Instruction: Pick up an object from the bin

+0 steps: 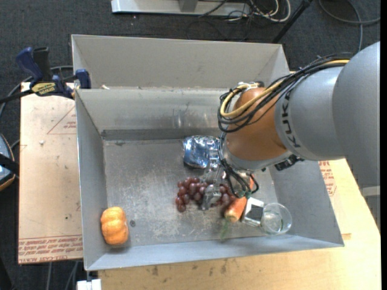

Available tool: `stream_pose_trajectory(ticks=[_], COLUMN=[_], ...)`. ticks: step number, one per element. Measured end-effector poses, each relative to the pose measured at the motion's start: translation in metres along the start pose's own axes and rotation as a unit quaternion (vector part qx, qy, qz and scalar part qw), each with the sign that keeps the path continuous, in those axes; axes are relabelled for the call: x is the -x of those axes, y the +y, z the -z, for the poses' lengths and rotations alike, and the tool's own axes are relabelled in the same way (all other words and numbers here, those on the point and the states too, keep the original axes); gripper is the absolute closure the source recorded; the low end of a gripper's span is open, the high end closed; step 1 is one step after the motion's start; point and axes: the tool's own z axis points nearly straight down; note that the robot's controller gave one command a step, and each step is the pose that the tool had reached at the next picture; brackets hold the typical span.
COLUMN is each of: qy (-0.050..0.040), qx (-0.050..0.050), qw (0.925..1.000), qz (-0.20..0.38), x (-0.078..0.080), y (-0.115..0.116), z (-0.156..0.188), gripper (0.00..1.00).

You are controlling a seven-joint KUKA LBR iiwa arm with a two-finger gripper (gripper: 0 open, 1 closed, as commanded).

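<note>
**Grapes likely to slip, or to drag their neighbours**

The gripper (213, 192) is set low over the bin (139, 174) floor, at the right side of a bunch of grapes (190, 193). The bunch lies a little right of the floor's middle, toward the near wall. Whether the gripper is open or closed cannot be told, since its tip is lost among the berries and shaded by the wrist above.

Several failures can be expected from this position. The grapes are small, round and glossy, so a single berry may be pinched and squeezed out sideways. If only the edge of the bunch is caught, it may hang lopsided and drop when lifted. The carrot (235, 209) lies just beside the gripper on the right, touching or nearly touching the bunch, and could be nudged or caught along with it. A small white box with a dark face (254, 211) and a clear glass (276, 219) are crowded to the right of the carrot, and the glass could be tipped or rolled if the carrot is pushed.

The grapes appear dark purple and knobbly, probably moulded plastic. The carrot is smooth, orange and tapered, with a green end. The glass is transparent and hard-walled. Behind the gripper, crumpled foil (201, 151) is seen, silvery blue and creased, likely light and easily snagged. A ribbed orange pumpkin (114, 225) sits well apart at the near left corner, out of harm's way.
</note>
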Motion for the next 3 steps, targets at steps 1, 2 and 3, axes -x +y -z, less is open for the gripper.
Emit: stream_pose_trajectory(ticks=[1,2,3], qy=[0.0031,0.0041,0.0011], qx=[-0.001,-0.001,-0.001], qw=[1.0,1.0,1.0], qz=[0.0,0.0,0.0], x=[-0.003,-0.003,-0.002], y=[0.0,0.0,0.0], z=[0.01,0.031,0.05], gripper=[1.0,1.0,1.0])
